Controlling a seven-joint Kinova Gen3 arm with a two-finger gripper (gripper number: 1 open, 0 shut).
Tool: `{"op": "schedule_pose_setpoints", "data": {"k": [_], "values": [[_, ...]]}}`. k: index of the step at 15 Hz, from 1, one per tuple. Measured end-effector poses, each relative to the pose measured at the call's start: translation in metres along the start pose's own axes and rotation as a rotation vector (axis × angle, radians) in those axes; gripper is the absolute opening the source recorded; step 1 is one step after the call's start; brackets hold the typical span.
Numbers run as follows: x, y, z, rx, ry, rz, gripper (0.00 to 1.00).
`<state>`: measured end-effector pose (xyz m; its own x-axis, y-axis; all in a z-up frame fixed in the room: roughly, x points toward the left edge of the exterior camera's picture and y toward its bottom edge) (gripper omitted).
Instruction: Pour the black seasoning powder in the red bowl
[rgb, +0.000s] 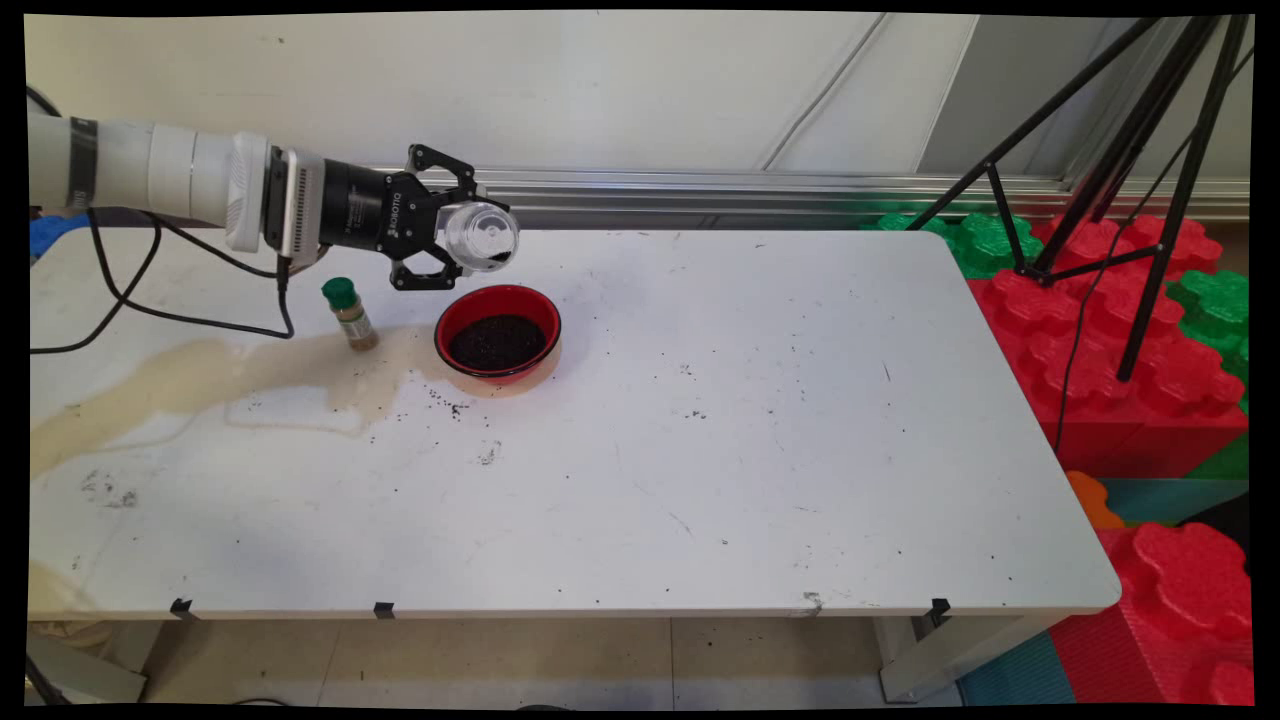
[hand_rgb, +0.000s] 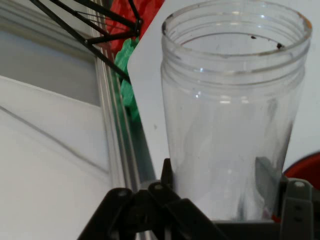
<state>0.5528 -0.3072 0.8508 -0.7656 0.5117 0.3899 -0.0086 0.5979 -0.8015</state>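
Clear plastic is what I grip: my black two-finger gripper (rgb: 462, 238) is clamped on a transparent round jar (rgb: 482, 237) with a threaded mouth, held roughly upright above the white table (rgb: 700, 420), its open mouth facing up. Through the hand camera the jar (hand_rgb: 232, 115) fills the space between my fingers (hand_rgb: 270, 180), with a few dark specks near its rim. Just below and slightly right of the jar sits a red round bowl (rgb: 497, 333) filled with dark granules. Left of the bowl stands a small green-capped spice bottle (rgb: 349, 313), upright by my arm's tan shadow. Scattered dark crumbs (rgb: 450, 405) lie in front of the bowl.
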Motion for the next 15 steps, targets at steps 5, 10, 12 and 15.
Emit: {"op": "schedule_pose_setpoints", "data": {"k": [5,10,12,15], "values": [[0.025,0.000,-0.004,-0.038,0.055,-0.153,0.00],[0.047,0.003,-0.004,-0.081,0.109,-0.292,0.00],[0.054,0.006,-0.002,-0.102,0.130,-0.368,0.00],[0.061,0.015,-0.001,-0.131,0.153,-0.466,0.00]]}}
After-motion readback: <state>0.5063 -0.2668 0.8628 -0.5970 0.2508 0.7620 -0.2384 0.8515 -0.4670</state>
